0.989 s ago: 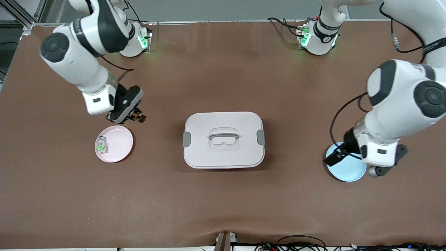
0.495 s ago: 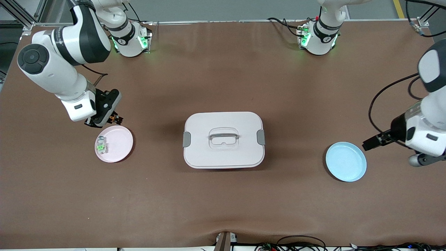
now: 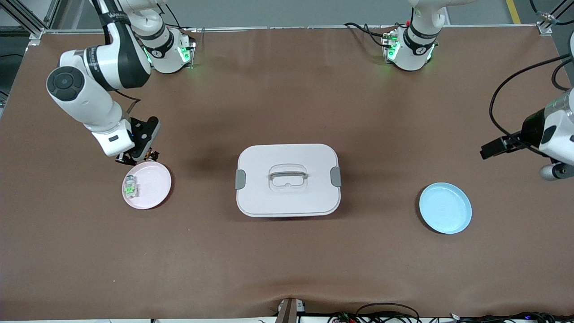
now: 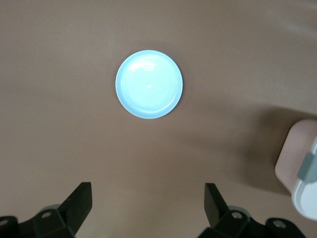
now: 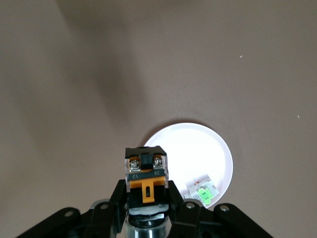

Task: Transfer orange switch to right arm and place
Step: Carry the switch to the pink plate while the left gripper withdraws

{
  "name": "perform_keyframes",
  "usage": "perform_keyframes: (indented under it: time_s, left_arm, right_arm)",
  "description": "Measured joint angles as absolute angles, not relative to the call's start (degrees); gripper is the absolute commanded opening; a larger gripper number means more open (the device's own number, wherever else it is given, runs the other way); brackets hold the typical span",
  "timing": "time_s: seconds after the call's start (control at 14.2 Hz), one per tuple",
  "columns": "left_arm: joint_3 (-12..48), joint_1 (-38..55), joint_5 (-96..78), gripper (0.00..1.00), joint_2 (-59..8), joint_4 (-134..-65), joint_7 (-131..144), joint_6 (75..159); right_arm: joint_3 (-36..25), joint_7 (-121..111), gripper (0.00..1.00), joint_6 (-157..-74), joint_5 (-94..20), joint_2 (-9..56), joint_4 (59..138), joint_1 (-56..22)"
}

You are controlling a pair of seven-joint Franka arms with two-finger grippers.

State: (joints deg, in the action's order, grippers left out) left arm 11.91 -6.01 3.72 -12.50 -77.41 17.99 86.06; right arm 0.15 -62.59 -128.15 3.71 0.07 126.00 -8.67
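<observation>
My right gripper (image 3: 142, 157) is shut on the orange switch (image 5: 145, 178), a small black block with an orange face, and holds it well above the table by the pink plate's (image 3: 154, 184) rim. The switch also shows in the front view (image 3: 152, 155). The pink plate shows in the right wrist view (image 5: 198, 148) too. My left gripper (image 3: 489, 149) is open and empty, raised over bare table at the left arm's end. Its fingers (image 4: 79, 203) stand wide apart in the left wrist view.
A clear-and-green small switch (image 3: 130, 187) lies on the pink plate. A white lidded box (image 3: 288, 179) with a handle stands mid-table. An empty light-blue plate (image 3: 445, 207) lies toward the left arm's end, also in the left wrist view (image 4: 149, 84).
My left gripper rose and drew away from the blue plate toward the table's end. My right gripper carried the orange switch to the pink plate's rim and is still coming down there.
</observation>
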Motion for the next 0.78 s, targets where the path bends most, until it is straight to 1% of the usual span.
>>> perform_keyframes:
  time_s: [0.21,0.49,0.64,0.78]
  left_arm:
    - [10.91,-5.9,3.71,1.0,-7.52,-82.36,12.19,85.75]
    - [5.52,-1.72,3.71,1.0,-1.09,-88.41,8.54,86.73]
    - [4.67,-1.04,3.7,1.0,1.05,-90.82,7.77,87.61]
    - [4.65,-0.99,3.7,1.0,2.31,-92.63,7.73,88.96]
  right_arm:
    - [0.12,-68.71,0.0,-136.05,3.72,0.2,131.18,-6.18]
    - [0.15,-70.59,0.0,-147.86,3.72,1.68,137.92,-5.47]
    - [0.15,-71.2,0.0,-153.9,3.72,4.54,140.0,-4.74]
    - [0.16,-72.12,0.0,-158.91,3.72,8.25,140.31,-3.41]
